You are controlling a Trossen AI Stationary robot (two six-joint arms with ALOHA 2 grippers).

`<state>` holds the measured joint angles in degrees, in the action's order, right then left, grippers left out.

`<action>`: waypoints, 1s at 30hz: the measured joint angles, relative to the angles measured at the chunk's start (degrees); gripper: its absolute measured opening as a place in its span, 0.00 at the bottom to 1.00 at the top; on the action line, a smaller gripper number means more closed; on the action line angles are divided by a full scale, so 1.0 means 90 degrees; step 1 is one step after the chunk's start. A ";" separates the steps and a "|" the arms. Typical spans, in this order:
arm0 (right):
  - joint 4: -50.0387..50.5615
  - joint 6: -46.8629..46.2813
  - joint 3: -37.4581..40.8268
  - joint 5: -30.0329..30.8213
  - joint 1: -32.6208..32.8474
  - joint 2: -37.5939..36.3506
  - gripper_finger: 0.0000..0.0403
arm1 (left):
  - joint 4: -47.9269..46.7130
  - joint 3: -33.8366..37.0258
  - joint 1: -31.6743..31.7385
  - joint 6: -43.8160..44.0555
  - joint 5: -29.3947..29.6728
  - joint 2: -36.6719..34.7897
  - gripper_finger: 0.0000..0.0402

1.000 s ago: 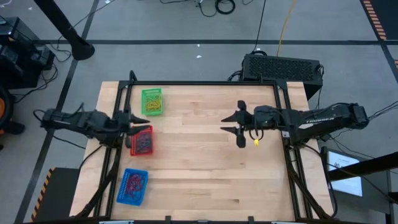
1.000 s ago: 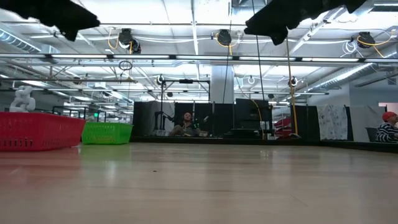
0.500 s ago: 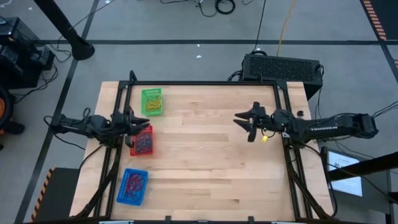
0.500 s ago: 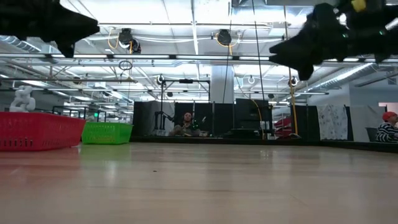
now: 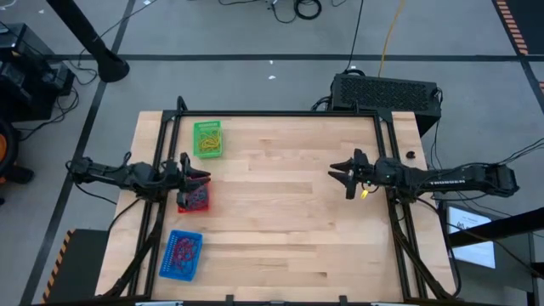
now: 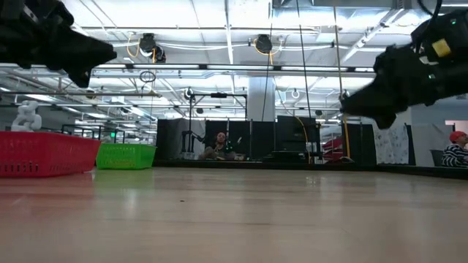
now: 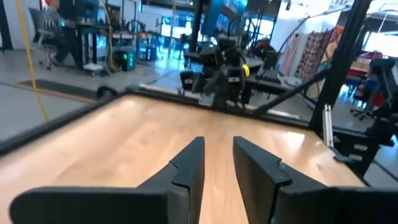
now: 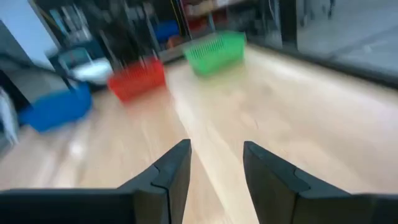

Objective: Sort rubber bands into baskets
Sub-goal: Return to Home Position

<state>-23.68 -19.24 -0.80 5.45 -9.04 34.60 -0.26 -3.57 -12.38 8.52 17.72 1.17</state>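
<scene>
From the high view, the left end effector [image 5: 194,176] hung over the end of the red basket [image 5: 181,205] that faces the green basket [image 5: 197,152]; its opening could not be read from above. The blue basket [image 5: 167,273] lay farther along the same side of the table [image 5: 280,225]. All three are rectangular mesh trays with their long axes in one line, crosswise to both arms. The rubber bands [image 5: 184,246] lay as thin tangled loops inside the baskets, and none showed loose on the pale wood planks. The right end effector [image 5: 341,178], fingers spread, was well apart from every basket, so the left arm was plainly the nearer. The sorting looked finished. Any pull-back by the left arm would mainly have to clear the red rim beneath it.

In the low view, the left end effector [image 6: 99,55] and the right end effector [image 6: 358,104] were both raised off the table, with the red basket [image 6: 44,155] in front of the green basket [image 6: 126,155].

The left wrist view showed the left end effector [image 7: 217,146] with only a narrow gap and nothing held, over bare smooth wood.

In the right wrist view, the right end effector [image 8: 214,149] stood wider and empty, pointing across the table at the green basket [image 8: 214,50], the red basket [image 8: 138,79] and the blue basket [image 8: 56,109].
</scene>
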 joint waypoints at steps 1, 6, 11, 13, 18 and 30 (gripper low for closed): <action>0.0231 0.0064 0.0003 0.0005 0.0000 -0.0025 0.35 | 0.0000 0.0082 0.0000 0.0072 -0.0007 0.0000 0.22; 0.1021 0.0321 0.0000 0.0037 0.0002 -0.0055 0.35 | 0.0334 0.0310 0.0000 0.0342 -0.0306 0.0091 0.22; 0.1468 -0.0078 0.0000 0.0049 0.0004 -0.0053 0.35 | 0.0305 0.0308 0.0004 0.0000 0.0150 0.0162 0.22; 0.1540 -0.0296 0.0000 0.0049 0.0015 -0.0055 0.35 | 0.0307 0.0308 0.0000 -0.0128 0.0349 0.0203 0.22; 0.1569 -0.0263 0.0000 0.0049 0.0015 -0.0054 0.35 | 0.0298 0.0306 0.0000 -0.0341 0.0397 0.0223 0.22; 0.1569 -0.0270 0.0000 0.0049 0.0015 -0.0053 0.35 | 0.0283 0.0306 0.0000 -0.0336 0.0398 0.0223 0.22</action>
<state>-9.56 -21.67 -0.80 5.89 -8.91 34.13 2.28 -0.82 -12.38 5.50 21.30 3.18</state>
